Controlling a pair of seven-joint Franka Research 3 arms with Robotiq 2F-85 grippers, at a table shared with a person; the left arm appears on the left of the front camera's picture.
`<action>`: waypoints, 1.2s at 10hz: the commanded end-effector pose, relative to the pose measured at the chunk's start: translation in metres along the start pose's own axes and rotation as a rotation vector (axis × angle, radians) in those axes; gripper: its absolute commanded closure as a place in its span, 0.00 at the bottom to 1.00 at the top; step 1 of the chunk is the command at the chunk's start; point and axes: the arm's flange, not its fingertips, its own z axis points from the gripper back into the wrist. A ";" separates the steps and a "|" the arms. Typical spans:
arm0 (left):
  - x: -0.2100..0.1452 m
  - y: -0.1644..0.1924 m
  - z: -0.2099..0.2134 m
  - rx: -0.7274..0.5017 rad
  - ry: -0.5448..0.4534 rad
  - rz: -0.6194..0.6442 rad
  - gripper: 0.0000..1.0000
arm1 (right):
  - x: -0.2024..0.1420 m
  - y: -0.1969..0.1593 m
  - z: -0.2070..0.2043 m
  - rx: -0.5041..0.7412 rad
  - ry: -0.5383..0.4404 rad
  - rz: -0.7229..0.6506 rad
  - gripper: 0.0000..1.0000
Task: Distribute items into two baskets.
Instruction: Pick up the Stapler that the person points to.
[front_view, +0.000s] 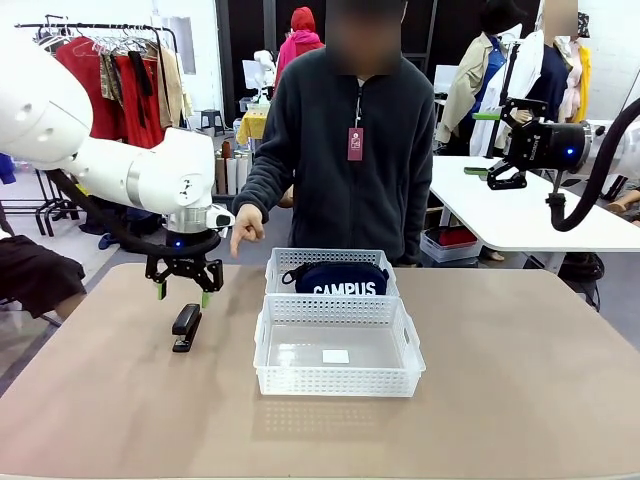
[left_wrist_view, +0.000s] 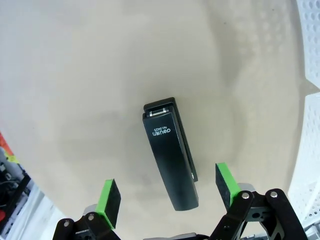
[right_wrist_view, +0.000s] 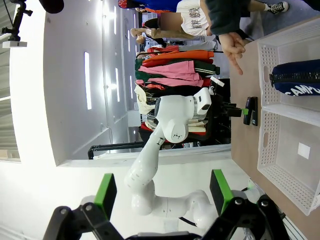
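Observation:
A black stapler (front_view: 186, 327) lies flat on the brown table left of the baskets. My left gripper (front_view: 181, 291) hangs open just above it; in the left wrist view the stapler (left_wrist_view: 170, 160) sits between the green pads (left_wrist_view: 109, 196), untouched. The far basket (front_view: 283, 262) holds the navy "CAMPUS" pouch (front_view: 339, 277). The near basket (front_view: 336, 323) holds nothing but a white label on its floor. My right gripper (front_view: 506, 145) is raised high at the right, away from the table, open and holding nothing. From the right wrist view I see the pouch (right_wrist_view: 299, 81) and stapler (right_wrist_view: 253, 111) far off.
A person stands at the table's far side, one hand (front_view: 244, 228) pointing down toward the table by the far basket's left corner. The baskets (left_wrist_view: 311, 40) lie close to the stapler's right side. A white table (front_view: 520, 210) stands behind at the right.

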 end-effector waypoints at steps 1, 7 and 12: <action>0.003 0.013 -0.004 -0.056 0.017 -0.002 0.00 | -0.002 0.001 0.000 0.012 -0.017 -0.003 0.00; -0.005 0.018 -0.025 -0.111 0.009 0.025 0.00 | -0.002 0.001 0.000 0.012 -0.017 -0.003 0.00; -0.007 0.019 -0.031 -0.124 0.028 0.041 0.58 | -0.002 0.001 0.000 0.012 -0.017 -0.003 0.00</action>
